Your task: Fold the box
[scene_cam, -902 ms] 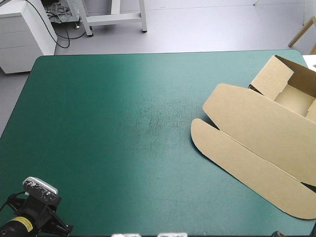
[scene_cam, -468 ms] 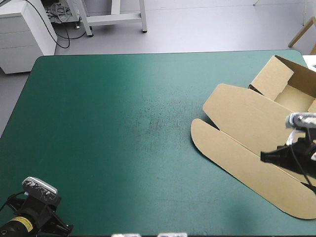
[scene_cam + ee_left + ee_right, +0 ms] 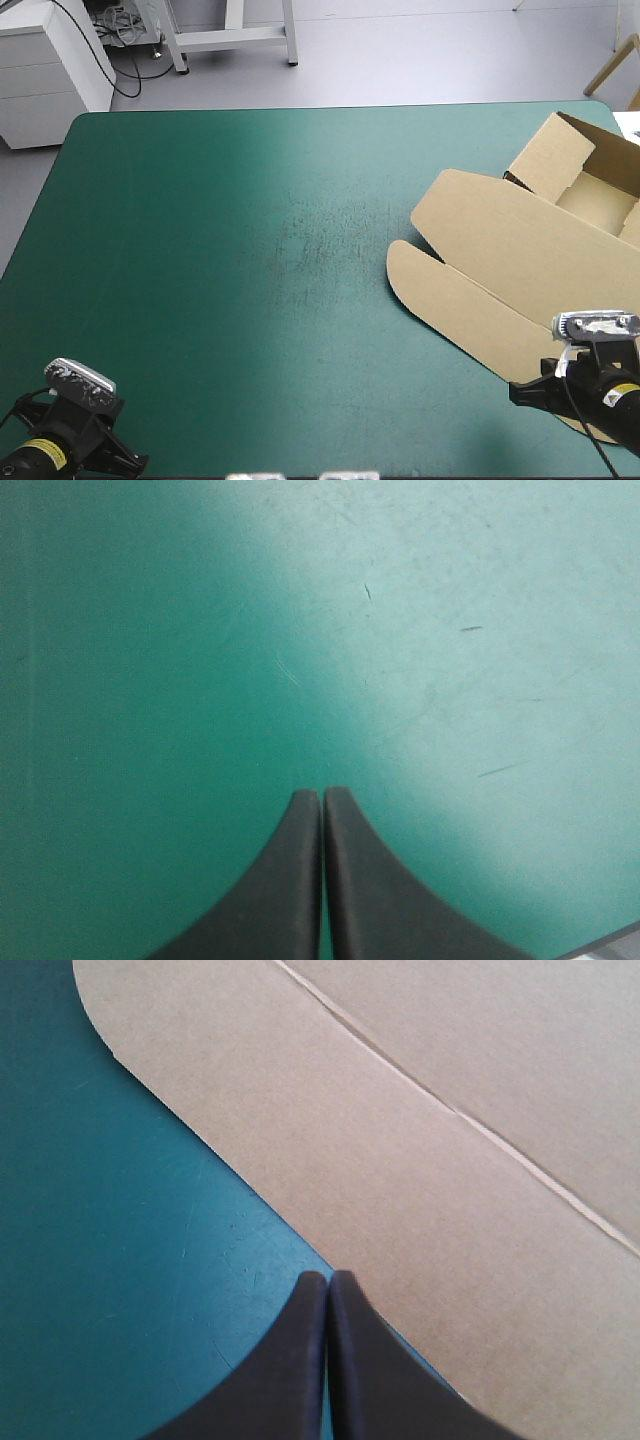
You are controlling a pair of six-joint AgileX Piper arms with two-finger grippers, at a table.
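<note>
Right wrist view: my right fingers point(image 3: 290, 1360), together, sit at the edge of the box point(image 3: 400, 1160); left fingers point(image 3: 290, 880) together over worktop point(image 3: 150, 630).

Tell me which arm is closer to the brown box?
Right. The right arm, jaws shut, is at the near edge of the box. The left arm is far off at the near left corner, over the teal-green cover.

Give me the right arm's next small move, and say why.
Probably open the right gripper and ease it forward onto the edge of the rounded flap of the box. The gripper is shut, with its tips right at that edge. The flap lies flat on the teal-green cover, so nothing is gripped or lifted yet.
</note>
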